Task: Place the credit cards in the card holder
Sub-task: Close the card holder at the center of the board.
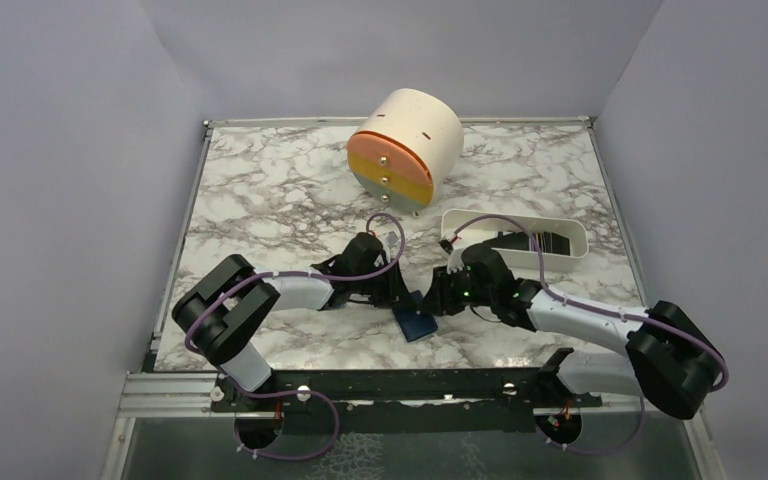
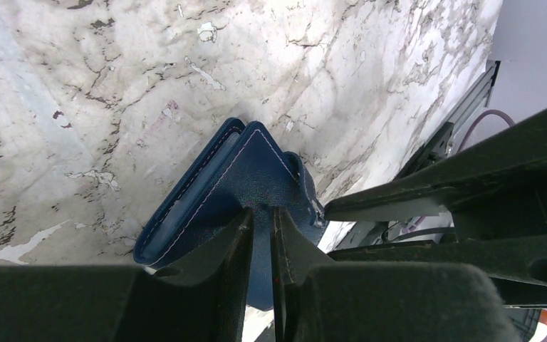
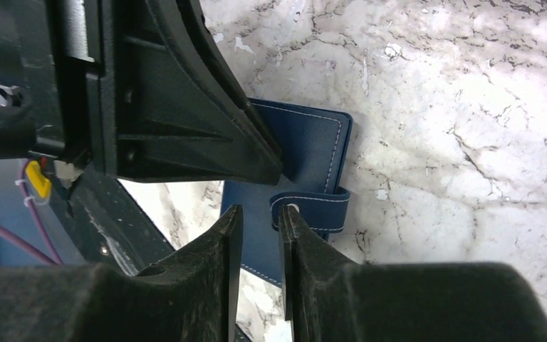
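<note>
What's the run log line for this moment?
wallet: closed, on table | left gripper: tips on wallet, narrow gap, grip unclear | right gripper: slightly open by snap tab | cards: none visible

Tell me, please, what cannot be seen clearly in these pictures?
- Credit cards: in no view; the folded card holder would hide any inside.
- White tray contents: top view, dark and too small.
- Parts of the card holder: left wrist view, behind the left gripper; right wrist view, behind the right gripper.
</note>
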